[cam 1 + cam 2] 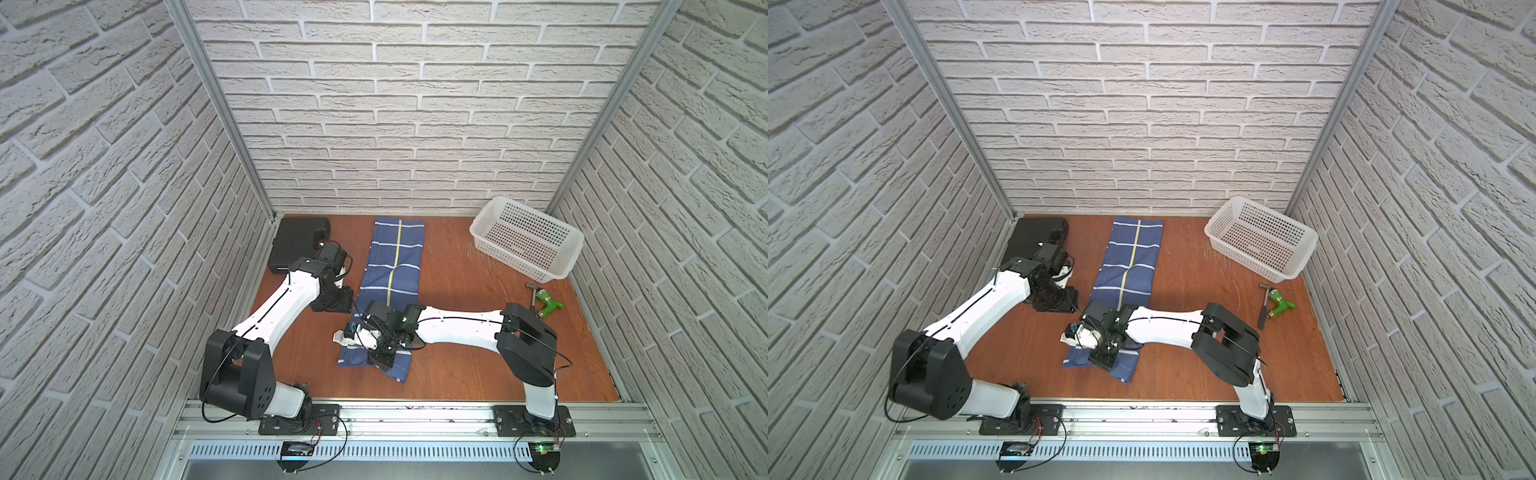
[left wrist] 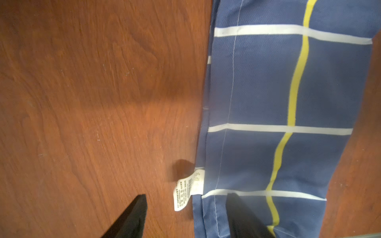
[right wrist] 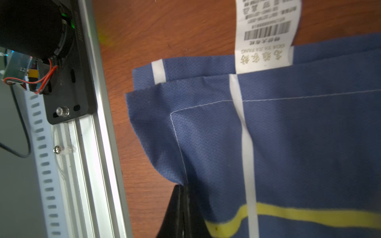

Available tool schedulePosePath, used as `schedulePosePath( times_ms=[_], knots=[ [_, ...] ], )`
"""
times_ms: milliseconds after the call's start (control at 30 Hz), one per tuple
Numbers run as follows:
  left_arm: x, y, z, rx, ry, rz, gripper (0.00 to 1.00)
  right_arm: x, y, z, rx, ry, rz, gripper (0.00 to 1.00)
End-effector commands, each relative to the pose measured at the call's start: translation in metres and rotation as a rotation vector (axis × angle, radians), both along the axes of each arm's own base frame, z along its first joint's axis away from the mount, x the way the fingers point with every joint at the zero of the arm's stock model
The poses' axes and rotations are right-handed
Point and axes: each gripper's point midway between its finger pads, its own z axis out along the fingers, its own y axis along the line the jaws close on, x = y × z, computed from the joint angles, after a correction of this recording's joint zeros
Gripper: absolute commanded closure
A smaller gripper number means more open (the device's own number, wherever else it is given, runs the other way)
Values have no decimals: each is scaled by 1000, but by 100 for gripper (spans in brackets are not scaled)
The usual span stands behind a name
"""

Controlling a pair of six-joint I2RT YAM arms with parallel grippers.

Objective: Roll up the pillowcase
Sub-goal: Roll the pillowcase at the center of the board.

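The pillowcase (image 1: 395, 257) (image 1: 1129, 257) is a navy cloth with white stripes and a yellow line. It lies folded into a long strip from the back wall toward the front. My right gripper (image 3: 182, 187) (image 1: 380, 360) is shut on its near edge, and the cloth (image 3: 288, 134) bunches up to the fingertips. At the strip's left edge my left gripper (image 2: 186, 195) (image 1: 338, 308) hangs open. One finger is over the wood and the other over the cloth (image 2: 257, 82). The white label (image 2: 185, 191) (image 3: 266, 31) lies between them.
A white perforated basket (image 1: 528, 241) stands tilted at the back right. A hammer (image 1: 534, 297) and a green tool (image 1: 549, 301) lie in front of it. A black case (image 1: 299, 243) sits at the back left. An aluminium rail (image 1: 415, 415) borders the front.
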Motion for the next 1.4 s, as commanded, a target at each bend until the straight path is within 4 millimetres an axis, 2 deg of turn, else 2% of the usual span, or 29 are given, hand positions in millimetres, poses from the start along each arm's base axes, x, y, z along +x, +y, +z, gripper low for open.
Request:
schedulePosePath(
  times_ms=[0,267,533,700,900,1033,1267,1367],
  knots=[
    [-2,3,13,17,-17,10,34,3,-4,21,41,30,50,98],
    [-1,-1,20,29,-15,1,34,43,-10,33,90,43,8,98],
    [-12,-10,21,29,7,-6,34,65,-11,11,71,63,-3,98],
    [-27,-5,14,35,45,36,34,83,-13,8,86,56,-28,97],
    [-43,-10,10,27,87,43,34,97,-19,-3,68,55,-42,96],
    [-52,-13,5,21,108,48,34,109,-23,-1,86,51,-68,96],
    [-54,-20,-5,-4,127,63,35,119,-16,4,120,47,-68,96],
    [-55,-25,-16,-18,152,62,35,119,-13,-1,124,66,-56,94]
  ],
)
